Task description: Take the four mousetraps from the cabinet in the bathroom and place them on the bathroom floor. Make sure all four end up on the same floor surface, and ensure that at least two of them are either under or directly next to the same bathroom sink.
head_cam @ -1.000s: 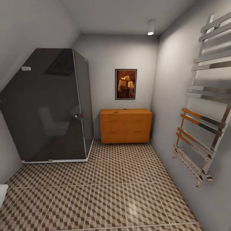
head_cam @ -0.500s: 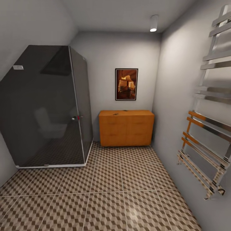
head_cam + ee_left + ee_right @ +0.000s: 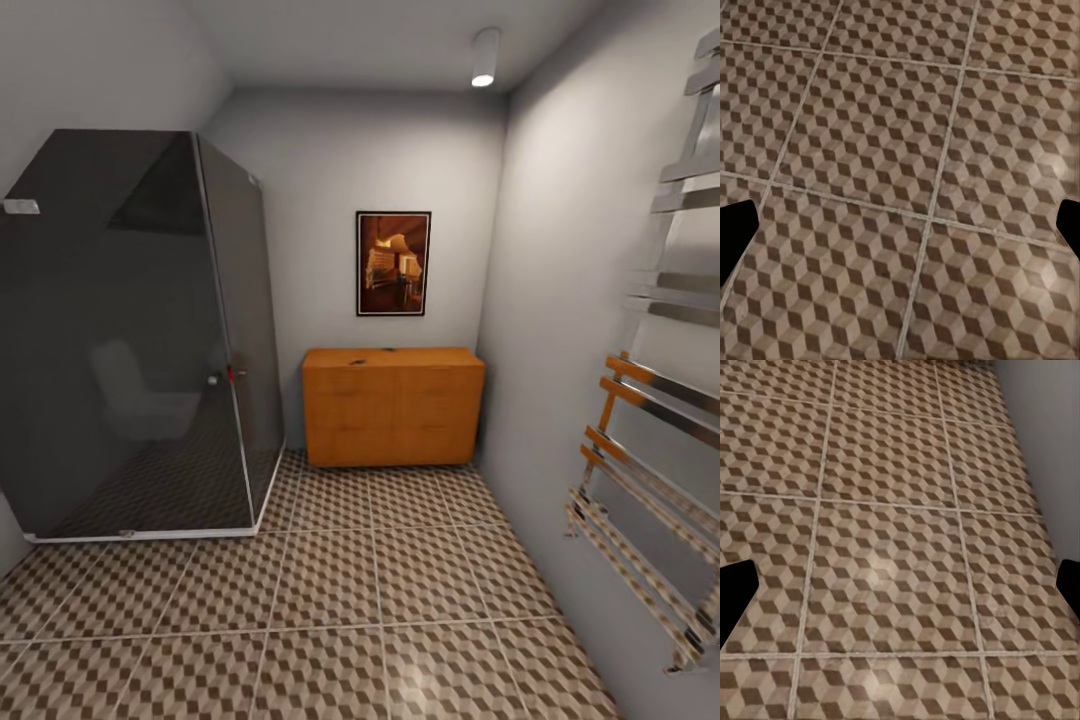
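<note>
The orange-brown cabinet [image 3: 393,406] stands against the far wall of the bathroom, doors closed, below a framed picture. On its flat top lies a tiny dark shape [image 3: 388,349] that may be one of the mousetraps; it is too small to make out. The cube-patterned bathroom floor [image 3: 370,590] stretches from me to the cabinet. The bathroom sink is out of view. My left gripper [image 3: 900,225] hangs open over bare tiles, its dark fingertips [image 3: 735,236] far apart. My right gripper [image 3: 900,589] is open too, above tiles close to a grey wall, with nothing between its fingertips [image 3: 735,585].
A dark glass shower enclosure [image 3: 130,340] fills the left side, reaching to the cabinet's left. A chrome towel rail [image 3: 660,480] juts from the right wall. A tiled corridor between them leads straight to the cabinet.
The whole head view has shifted: the camera has moved forward towards the cabinet, so the shower slides off to the left and the towel rail to the right. Nothing in the room itself moved.
</note>
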Controlling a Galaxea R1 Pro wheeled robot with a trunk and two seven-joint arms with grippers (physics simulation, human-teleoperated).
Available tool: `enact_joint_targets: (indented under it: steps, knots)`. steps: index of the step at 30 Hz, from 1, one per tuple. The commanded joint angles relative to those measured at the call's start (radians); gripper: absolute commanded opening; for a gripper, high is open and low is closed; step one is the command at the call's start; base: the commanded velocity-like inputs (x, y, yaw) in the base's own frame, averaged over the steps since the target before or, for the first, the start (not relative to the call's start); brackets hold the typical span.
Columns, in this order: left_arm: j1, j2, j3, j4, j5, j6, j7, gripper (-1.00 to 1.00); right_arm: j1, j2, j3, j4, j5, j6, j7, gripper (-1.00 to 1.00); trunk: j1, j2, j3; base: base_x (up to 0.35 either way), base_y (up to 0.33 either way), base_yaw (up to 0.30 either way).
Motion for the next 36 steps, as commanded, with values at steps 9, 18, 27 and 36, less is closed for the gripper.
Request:
enact_joint_targets:
  steps: [9, 18, 27, 36]
  knots:
    - [-0.001, -0.002, -0.004, 0.003, -0.003, -0.004, 0.005, 1.00, -0.001, 0.001, 0.008, 0.004, 0.000, -0.004, -0.007, 1.00, 0.001, -0.001, 0.000, 0.313, -0.161, 0.000]
    - [-0.001, -0.002, -0.004, 0.003, -0.003, -0.004, 0.005, 1.00, -0.001, 0.001, 0.008, 0.004, 0.000, -0.004, -0.007, 1.00, 0.001, -0.001, 0.000, 0.303, -0.135, 0.000]
    - [-0.001, -0.002, -0.004, 0.004, -0.003, -0.004, 0.003, 1.00, -0.001, 0.001, 0.007, 0.004, 0.000, -0.005, -0.008, 1.00, 0.001, -0.001, 0.000, 0.161, -0.009, 0.000]
    - [-0.001, 0.000, -0.004, 0.003, -0.003, -0.003, -0.003, 1.00, -0.001, 0.001, 0.008, 0.004, 0.000, -0.005, -0.008, 1.00, 0.001, -0.001, 0.000, 0.041, 0.000, 0.000]
